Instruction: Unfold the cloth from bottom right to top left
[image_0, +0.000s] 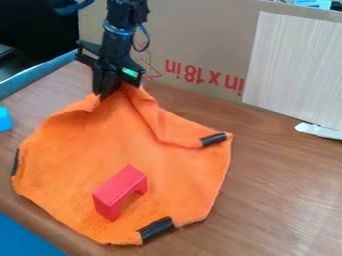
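A blue surface is filling the lower left corner. Across the lower and middle left of the frame, the orange cloth is spreading over the brown wooden table, one black strip sitting on its bottom edge, another on its left edge and a third at its right corner. A red arch-shaped block is resting on the cloth's lower part, its notch facing lower right. A light blue block is sitting at the left edge of the frame. In the upper left, the black gripper is pinching the cloth's far end, holding it raised in folds. Behind, a cardboard box is standing, with a pale wood-grain panel leaning at upper right.
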